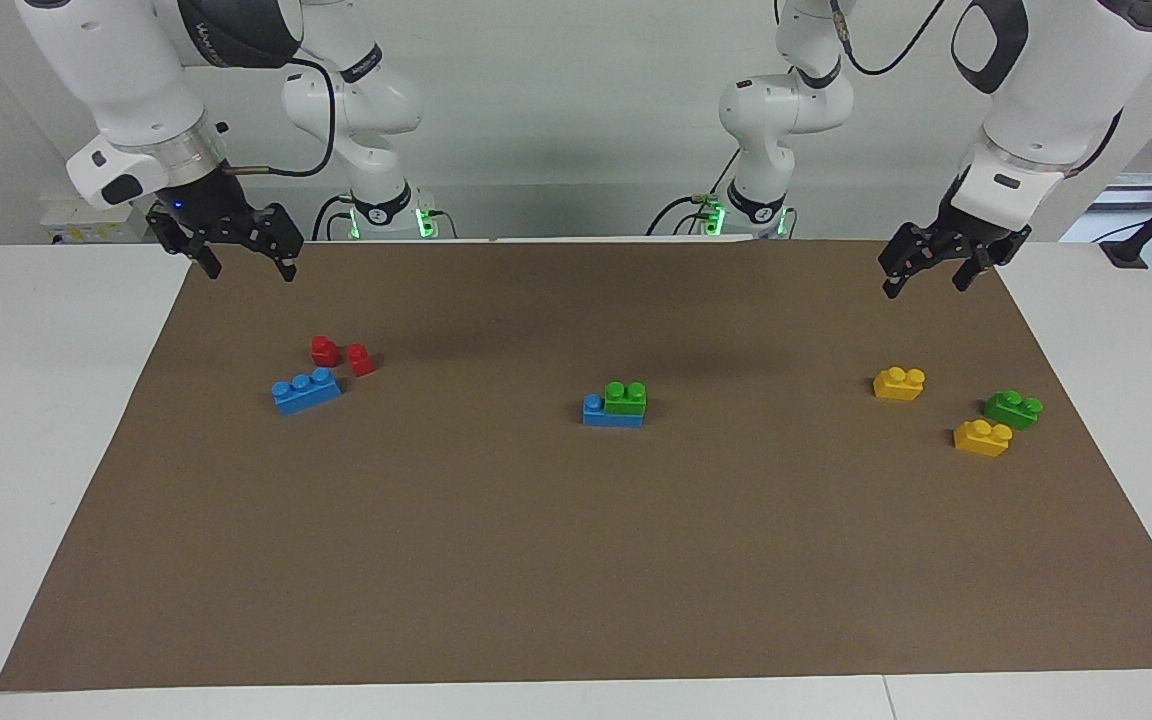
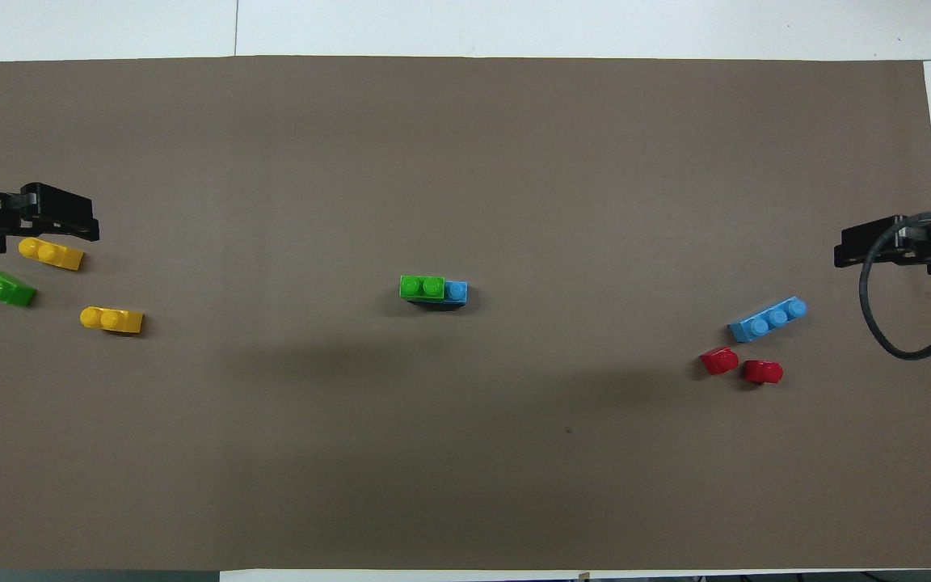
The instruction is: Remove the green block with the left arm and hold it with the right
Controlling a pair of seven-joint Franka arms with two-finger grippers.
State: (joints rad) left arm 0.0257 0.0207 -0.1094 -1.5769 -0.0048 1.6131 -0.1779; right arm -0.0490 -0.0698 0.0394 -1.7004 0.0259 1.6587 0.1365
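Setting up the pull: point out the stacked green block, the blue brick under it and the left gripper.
stacked green block (image 1: 626, 397), facing view, front face.
blue brick (image 1: 596, 412), facing view, exposed end.
left gripper (image 1: 926, 272), facing view, between fingertips.
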